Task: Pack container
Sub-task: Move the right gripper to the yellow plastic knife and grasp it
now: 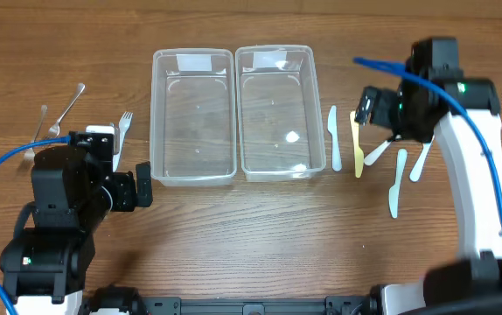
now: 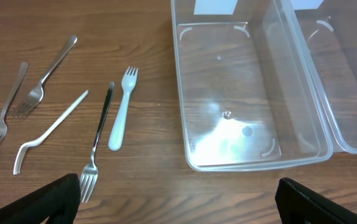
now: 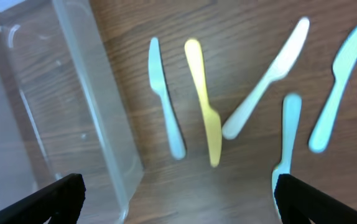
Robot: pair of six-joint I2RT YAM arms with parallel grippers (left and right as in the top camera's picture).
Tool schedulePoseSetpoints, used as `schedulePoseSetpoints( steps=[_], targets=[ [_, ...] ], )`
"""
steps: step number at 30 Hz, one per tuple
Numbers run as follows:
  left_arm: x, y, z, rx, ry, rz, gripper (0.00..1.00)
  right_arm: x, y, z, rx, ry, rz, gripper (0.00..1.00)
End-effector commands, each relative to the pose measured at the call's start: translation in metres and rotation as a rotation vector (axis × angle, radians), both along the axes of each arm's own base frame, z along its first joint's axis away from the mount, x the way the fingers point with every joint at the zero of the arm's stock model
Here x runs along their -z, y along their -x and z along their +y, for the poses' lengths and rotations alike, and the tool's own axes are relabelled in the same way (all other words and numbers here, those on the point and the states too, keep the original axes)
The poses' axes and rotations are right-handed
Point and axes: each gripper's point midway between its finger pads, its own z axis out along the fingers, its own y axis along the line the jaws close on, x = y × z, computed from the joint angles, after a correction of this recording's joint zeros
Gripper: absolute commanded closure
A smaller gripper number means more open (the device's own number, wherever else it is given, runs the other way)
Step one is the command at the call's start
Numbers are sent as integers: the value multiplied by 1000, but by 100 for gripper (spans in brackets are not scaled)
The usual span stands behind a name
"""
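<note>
- Left wrist view: left gripper spread wide, nothing held; 5 pieces of cutlery loose on the worktop ahead and to its left; white plastic fork nearest the middle of the gap; black-handled fork just beside it, tines close to the left finger; bent white utensil and 2 metal forks further left; left container ahead to the right, empty.
- Handling, as a judgement: plastic fork very light, slightly springy, apt to skid on wood; metal forks heavier, stiff, slick, lying low; best pinched from above across the handle near mid-length.
- Right wrist view: right gripper likewise wide open and empty; 5 plastic knives ahead; pale blue knife and yellow knife side by side, almost centred in the gap; white knife slanted, its lower end touching or just beside the yellow one, impossible to tell which; 2 blue knives off to the right; wall of the right container to the left, near the pale blue knife.
- Handling, as a judgement: light, thin, flexible, easily nudged aside; safest taken 1 at a time across the handle, starting with one lying apart from its neighbours.
- Overhead view: both containers side by side mid-worktop, long walls touching or nearly so, both empty; forks left of them beside the left gripper; knives right of them, beneath and beside the right gripper; nothing packed yet, by the look of it.
</note>
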Motion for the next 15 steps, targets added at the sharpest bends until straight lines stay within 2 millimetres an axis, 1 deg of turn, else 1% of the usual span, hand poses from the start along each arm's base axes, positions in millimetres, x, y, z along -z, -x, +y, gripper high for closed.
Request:
schedulePoseSetpoints(
  steps=[1, 4, 7, 12, 15],
  targets=[
    [-13, -2, -2, -2, 23, -34, 0, 27, -24, -12, -78, 31, 49, 0],
    [-13, -2, -2, -2, 23, -35, 0, 68, -41, -19, -107, 41, 107, 0],
    [-13, -2, -2, -1, 23, -34, 0, 97, -54, -20, -172, 56, 126, 0],
    [-13, -2, -2, -2, 23, -35, 0, 127, -69, -24, -188, 77, 136, 0],
    [-13, -2, -2, -2, 23, -34, 0, 136, -76, -25, -226, 95, 124, 0]
  ],
)
